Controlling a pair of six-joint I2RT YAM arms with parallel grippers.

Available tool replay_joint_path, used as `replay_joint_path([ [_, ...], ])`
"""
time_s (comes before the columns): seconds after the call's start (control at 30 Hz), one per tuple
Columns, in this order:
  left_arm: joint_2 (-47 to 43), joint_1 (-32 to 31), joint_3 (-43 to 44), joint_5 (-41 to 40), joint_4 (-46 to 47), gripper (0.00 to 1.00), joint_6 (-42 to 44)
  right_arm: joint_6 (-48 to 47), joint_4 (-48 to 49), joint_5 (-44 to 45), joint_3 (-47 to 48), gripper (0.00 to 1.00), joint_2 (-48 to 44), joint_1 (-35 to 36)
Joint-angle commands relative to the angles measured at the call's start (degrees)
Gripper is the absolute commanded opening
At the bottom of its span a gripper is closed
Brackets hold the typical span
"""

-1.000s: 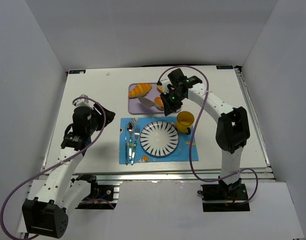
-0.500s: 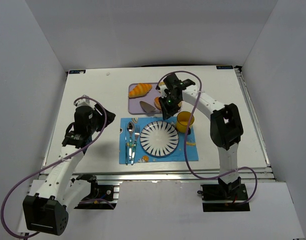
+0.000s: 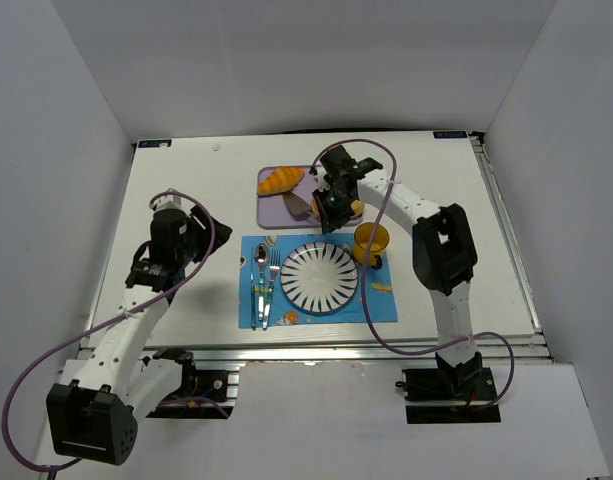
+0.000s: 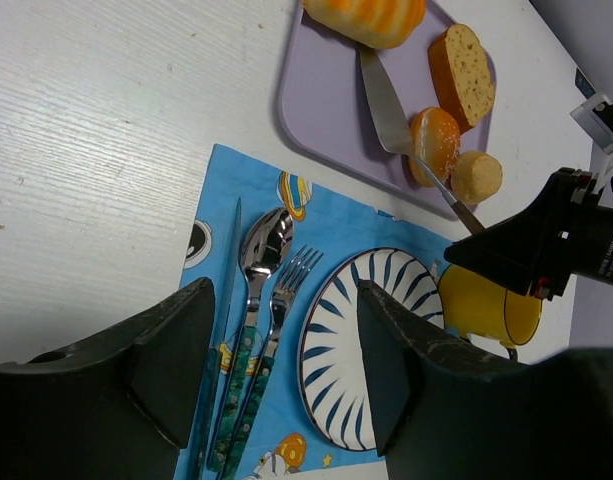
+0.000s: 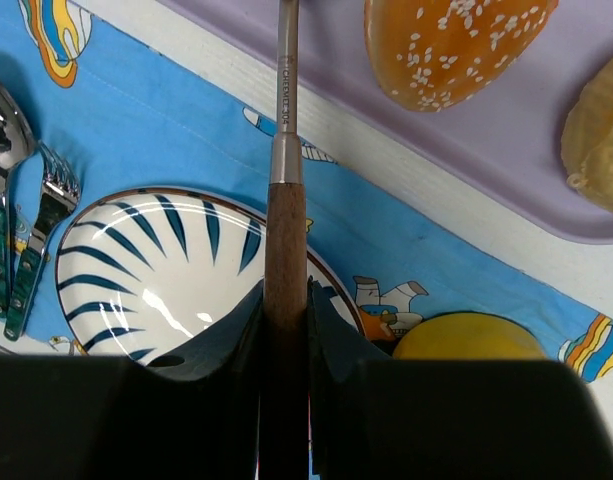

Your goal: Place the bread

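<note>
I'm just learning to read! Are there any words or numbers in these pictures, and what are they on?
Tiny stamped letters run along the metal neck of the spatula held in the right end effector: too small and blurred to read.
Blue placemat: only cartoon pictures, no words that I can make out.
Croissant, striped plate, yellow cup: no writing.

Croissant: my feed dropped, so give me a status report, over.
Left gripper open, empty, left of the placemat. Right gripper shut on the spatula handle. Croissant on the purple tray, blade tip at its edge, not lifted. Rolls beside the blade.
</note>
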Motion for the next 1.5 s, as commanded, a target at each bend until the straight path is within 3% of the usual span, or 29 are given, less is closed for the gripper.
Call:
replay_joint_path([
  [0.0, 0.05, -0.19, 2.03, -0.66, -0.18, 0.69, 0.65, 1.87, 0.23, 1.74, 3.15, 0.0, 1.0, 0.41],
  [0.8, 1.99, -0.28, 3.87, -2.6, -1.15, 0.68, 1.0, 2.48, 7.25, 3.94, 7.99, 0.0, 7.07, 1.11],
  [1.47, 1.99, -0.19, 4.14, -2.33, -1.24, 0.69, 1.09, 2.04, 31.94, 5.7, -15.37, 0.0, -5.49, 0.94],
])
